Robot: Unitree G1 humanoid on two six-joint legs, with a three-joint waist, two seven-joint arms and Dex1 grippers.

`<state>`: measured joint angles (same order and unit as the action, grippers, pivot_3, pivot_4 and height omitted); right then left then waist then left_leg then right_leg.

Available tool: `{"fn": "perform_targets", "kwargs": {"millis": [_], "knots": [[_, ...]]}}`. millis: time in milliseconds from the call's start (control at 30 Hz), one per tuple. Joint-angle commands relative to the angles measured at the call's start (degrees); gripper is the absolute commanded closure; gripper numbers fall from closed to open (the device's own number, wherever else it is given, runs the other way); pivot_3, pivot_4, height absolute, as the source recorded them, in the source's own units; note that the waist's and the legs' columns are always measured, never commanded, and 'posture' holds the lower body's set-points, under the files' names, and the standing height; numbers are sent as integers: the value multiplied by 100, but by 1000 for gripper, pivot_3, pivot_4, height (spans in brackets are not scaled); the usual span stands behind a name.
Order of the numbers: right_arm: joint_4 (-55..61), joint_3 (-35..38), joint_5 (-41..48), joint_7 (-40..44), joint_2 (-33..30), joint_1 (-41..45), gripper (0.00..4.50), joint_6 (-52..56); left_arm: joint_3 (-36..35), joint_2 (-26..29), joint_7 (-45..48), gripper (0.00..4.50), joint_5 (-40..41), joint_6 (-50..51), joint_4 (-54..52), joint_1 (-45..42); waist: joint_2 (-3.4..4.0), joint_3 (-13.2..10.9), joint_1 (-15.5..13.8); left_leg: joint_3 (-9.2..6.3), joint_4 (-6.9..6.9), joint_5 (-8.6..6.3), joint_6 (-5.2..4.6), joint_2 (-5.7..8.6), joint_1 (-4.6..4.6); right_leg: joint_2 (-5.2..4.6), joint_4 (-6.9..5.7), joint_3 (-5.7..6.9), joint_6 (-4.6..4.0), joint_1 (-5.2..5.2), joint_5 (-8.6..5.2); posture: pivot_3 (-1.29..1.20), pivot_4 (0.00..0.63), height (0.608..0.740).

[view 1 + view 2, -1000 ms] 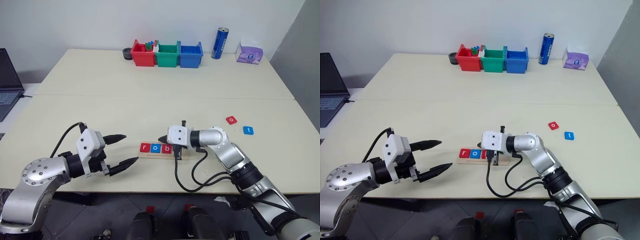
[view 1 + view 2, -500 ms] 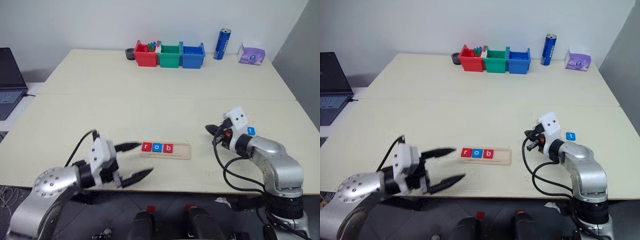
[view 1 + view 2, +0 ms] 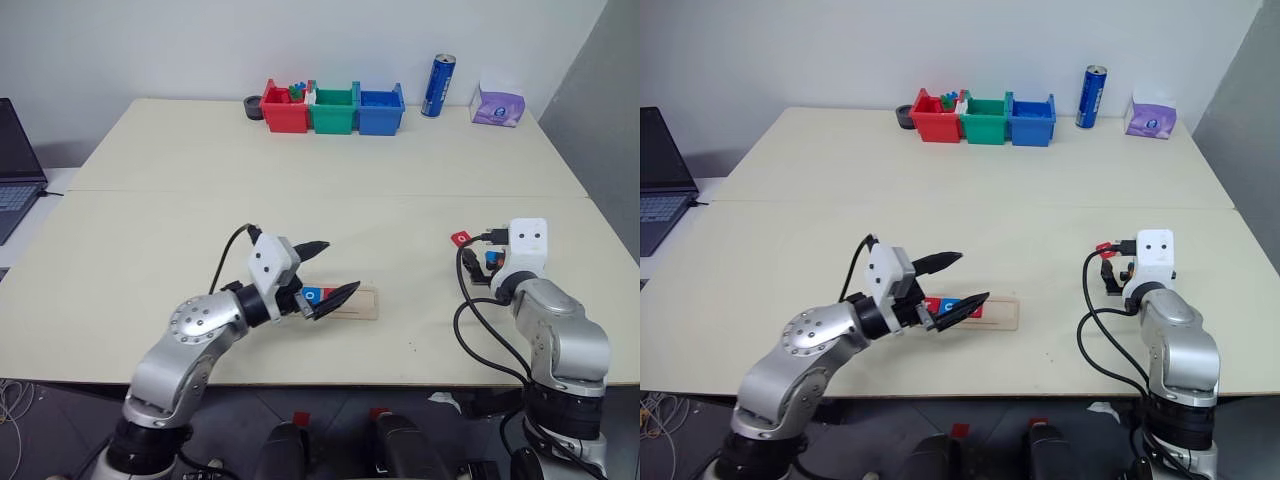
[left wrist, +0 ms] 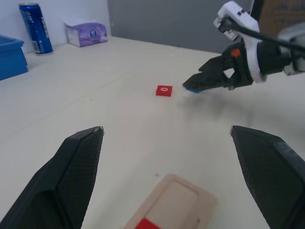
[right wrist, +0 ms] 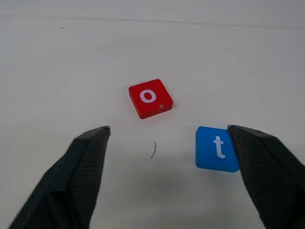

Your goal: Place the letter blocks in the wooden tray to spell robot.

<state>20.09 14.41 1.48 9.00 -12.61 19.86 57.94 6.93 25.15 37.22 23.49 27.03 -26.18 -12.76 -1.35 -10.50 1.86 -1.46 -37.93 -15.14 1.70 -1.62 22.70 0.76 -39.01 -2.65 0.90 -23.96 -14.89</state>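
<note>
The long pale-wood tray point(image 3: 352, 300) lies flat near the front edge of the cream table point(image 3: 300, 210), roughly centred between the two arms. Small square letter tiles sit in its groove at the left end; a blue tile point(image 3: 314, 295) and part of a red one beside it show past the left gripper, the others being hidden by that gripper. The right portion of the groove is bare wood.

Two more tiles lie loose on the table well to the right of the tray: a red square tile marked "o" point(image 5: 150, 98) and a blue square tile marked "t" point(image 5: 217, 148), near each other but apart.

The table is made of two pale tops joined along a seam. At its far edge stand a red plastic bin point(image 3: 284, 108), a green plastic bin point(image 3: 335, 110) and a blue plastic bin point(image 3: 381, 110) in a row, with a dark round object point(image 3: 253, 105) just left of them. A tall blue can point(image 3: 440, 86) and a purple tissue pack point(image 3: 496, 104) stand further right. A laptop point(image 3: 15, 160) sits on a separate surface to the left. A plain white wall backs the scene.

The left gripper point(image 3: 325, 270) hangs over the tray's left end, its black fingers spread wide, holding nothing. The right gripper point(image 5: 167, 143) is spread wide over the loose tiles; one fingertip point(image 5: 238, 131) appears at the edge of the blue "t" tile, and nothing is held.
</note>
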Motion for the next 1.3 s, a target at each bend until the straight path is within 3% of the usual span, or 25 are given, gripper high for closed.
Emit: {"fn": "perform_targets", "kwargs": {"millis": [33,667,933,1200,1300], "knots": [[-142,-60,52,-89,-25,235,22,-337,31,-67,-8,0,-94,-166,47,-178,0,0,4,0,1,0,0,-1,1,0,0,0,0,-2,0,0,150,740],[-2741,-314,141,-49,-269,1234,22,-1919,206,-193,48,0,-213,-85,226,-545,0,0,-2,0,2,0,0,-2,10,2,1,1,-26,-9,16,0,150,740],[-3409,-272,405,44,-267,1437,22,-2054,173,-184,97,0,-175,13,206,-587,0,0,-2,-1,2,0,0,-3,10,3,0,2,-27,-9,17,0,150,740],[-3306,-160,552,-117,-276,1298,22,-1866,105,-189,57,0,-85,174,108,-589,0,0,-3,-1,2,0,0,-3,9,3,0,2,-28,-8,17,0,150,740],[-3049,0,681,-267,-170,1207,601,-1571,123,-167,55,0,-106,181,97,-555,0,0,-7,-1,2,0,0,-3,10,2,0,2,-28,-8,17,0,150,740]]}}
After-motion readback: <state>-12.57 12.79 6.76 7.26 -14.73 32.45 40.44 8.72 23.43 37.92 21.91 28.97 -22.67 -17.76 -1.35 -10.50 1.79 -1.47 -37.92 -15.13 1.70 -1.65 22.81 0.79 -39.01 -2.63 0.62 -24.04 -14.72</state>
